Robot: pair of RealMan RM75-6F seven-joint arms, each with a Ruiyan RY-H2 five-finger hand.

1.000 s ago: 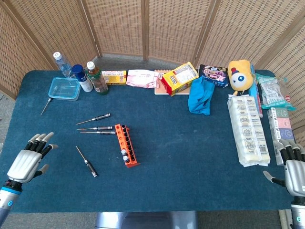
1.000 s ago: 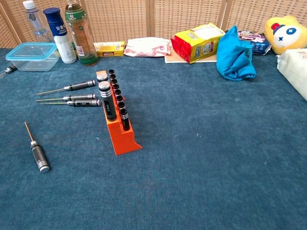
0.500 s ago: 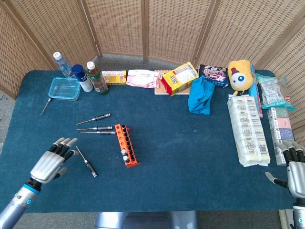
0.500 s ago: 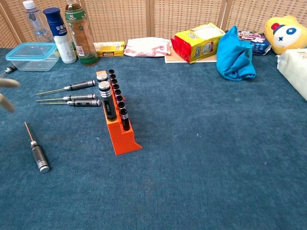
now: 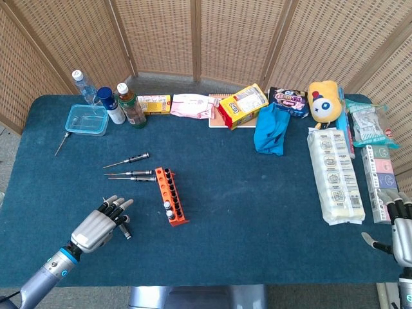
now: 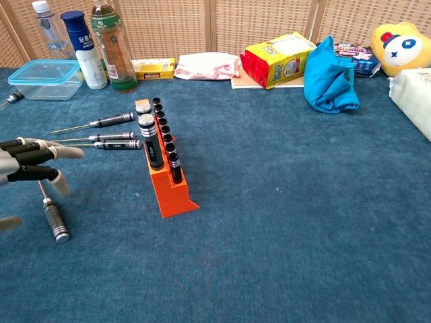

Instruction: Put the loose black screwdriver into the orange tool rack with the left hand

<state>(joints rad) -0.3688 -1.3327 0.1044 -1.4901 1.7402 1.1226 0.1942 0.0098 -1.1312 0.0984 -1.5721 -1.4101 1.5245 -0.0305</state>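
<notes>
Both views are evenly and brightly lit by diffuse light from above. Shadows are soft and short: the orange rack (image 6: 165, 165) casts only a faint shadow on the blue surface (image 6: 289, 222). No glare is visible on the cloth. The head view is sharp across the frame. In the chest view, the left robot hand (image 6: 27, 168) at the frame edge is blurred, with smeared fingertips.
</notes>
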